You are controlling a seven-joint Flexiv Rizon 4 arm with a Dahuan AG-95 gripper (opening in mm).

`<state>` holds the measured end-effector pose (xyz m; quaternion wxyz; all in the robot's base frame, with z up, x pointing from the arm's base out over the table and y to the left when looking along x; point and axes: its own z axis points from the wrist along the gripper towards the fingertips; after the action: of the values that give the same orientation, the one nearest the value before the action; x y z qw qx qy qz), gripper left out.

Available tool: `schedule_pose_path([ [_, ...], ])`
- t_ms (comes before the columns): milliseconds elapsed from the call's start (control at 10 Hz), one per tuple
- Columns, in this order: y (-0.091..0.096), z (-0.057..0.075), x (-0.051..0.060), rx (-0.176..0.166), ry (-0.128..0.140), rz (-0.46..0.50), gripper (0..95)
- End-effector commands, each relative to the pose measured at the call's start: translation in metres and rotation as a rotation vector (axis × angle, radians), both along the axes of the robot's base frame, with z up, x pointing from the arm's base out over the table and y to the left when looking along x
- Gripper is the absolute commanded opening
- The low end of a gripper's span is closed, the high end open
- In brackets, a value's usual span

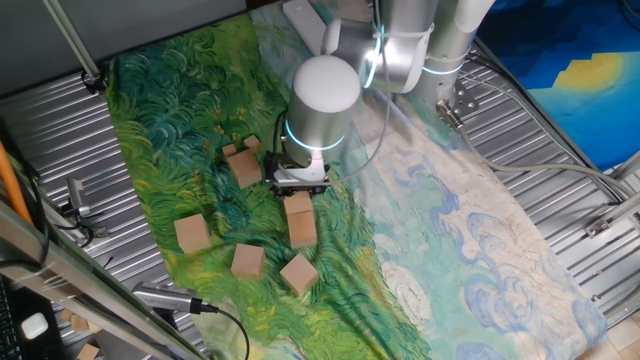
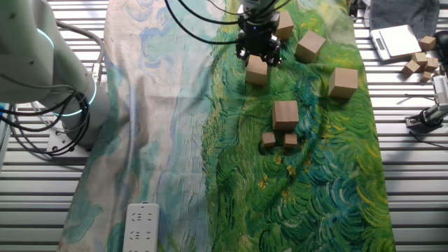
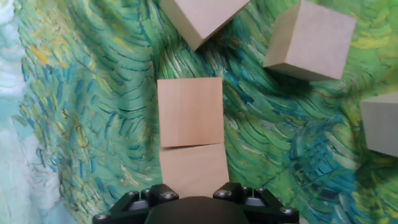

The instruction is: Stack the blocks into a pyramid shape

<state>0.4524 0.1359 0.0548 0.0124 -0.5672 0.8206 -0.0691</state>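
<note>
The gripper [image 1: 300, 186] hangs low over the green half of the painted cloth [image 1: 470, 230] that covers the table; its jaws are parted. Directly beneath it in the hand view lie two blocks set end to end — the near block [image 3: 191, 168], partly under the gripper body, and the far block [image 3: 189, 112], touching it along one edge. Three more cubes lie loose around this pair: a tilted block [image 3: 202, 17] beyond it, a second tilted block [image 3: 311, 40] off to one side, and an edge block [image 3: 380, 124] cut by the frame. In the other fixed view, two much smaller cubes [image 2: 280, 140] sit side by side just below a large block [image 2: 285, 115] — all well inside the cloth's green area. A white power strip [image 2: 142, 227] rests at the cloth's pale corner.
</note>
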Motion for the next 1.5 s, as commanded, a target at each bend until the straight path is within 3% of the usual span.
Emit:
schedule_pose_path([
  [100,0.001,-0.001,0.001,0.016,-0.002,0.007,76.0],
  [200,0.002,0.000,0.002,0.013,-0.019,0.032,76.0],
  [300,0.002,0.001,0.004,0.012,-0.023,0.044,95.0],
  [400,0.003,0.002,0.006,0.009,-0.035,0.064,95.0],
  [800,0.002,0.004,0.012,0.030,-0.033,0.075,95.0],
  [1100,0.002,-0.006,0.011,0.114,-0.001,0.051,95.0],
  [1500,0.004,-0.012,0.009,0.117,0.003,0.052,95.0],
])
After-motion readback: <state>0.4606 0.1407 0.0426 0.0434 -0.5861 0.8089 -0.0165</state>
